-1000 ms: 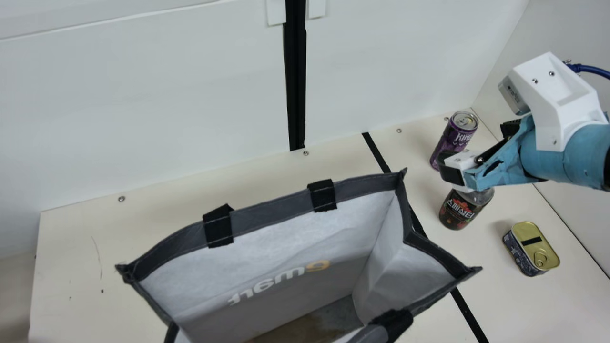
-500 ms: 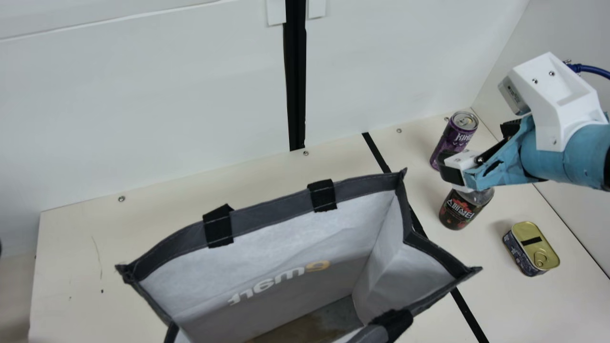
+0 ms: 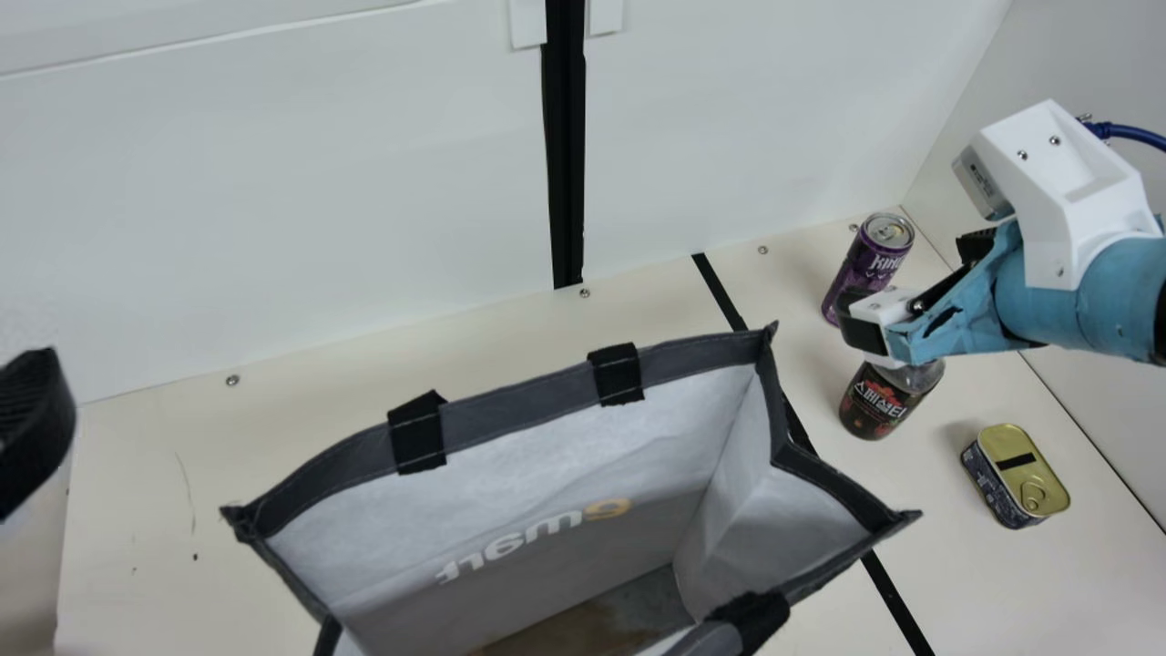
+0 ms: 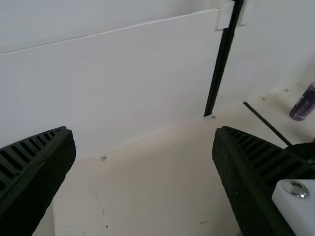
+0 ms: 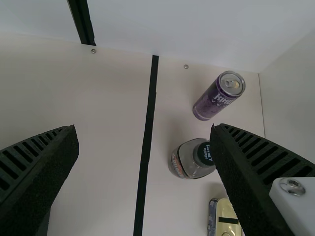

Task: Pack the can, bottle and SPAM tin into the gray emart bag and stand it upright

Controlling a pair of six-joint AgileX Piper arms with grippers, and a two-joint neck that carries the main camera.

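Note:
In the main view, my left gripper (image 3: 32, 428) shows one black finger at the left edge, left of the gray bag (image 3: 510, 401). The bag stands upright, its mouth open. My right gripper (image 3: 864, 321) hangs above the bottle (image 3: 879, 401), hiding its cap, with the purple can (image 3: 865, 269) behind. The SPAM tin (image 3: 1025, 478) lies nearer the front. In the left wrist view my left gripper (image 4: 142, 130) is open and empty. My right gripper (image 5: 143, 127), in the right wrist view, is open too; one finger partly overlaps the bottle (image 5: 192, 160) and tin (image 5: 226, 223).
White walls (image 3: 319, 200) rise behind the table (image 3: 146, 474) and at its right side. A black strip (image 3: 720, 292) crosses the tabletop between the bag and the three goods. Bare table lies left of the bag and behind it.
A finger of my left gripper has come into the main view at its left edge. The right arm, bag, can, bottle and tin have kept still.

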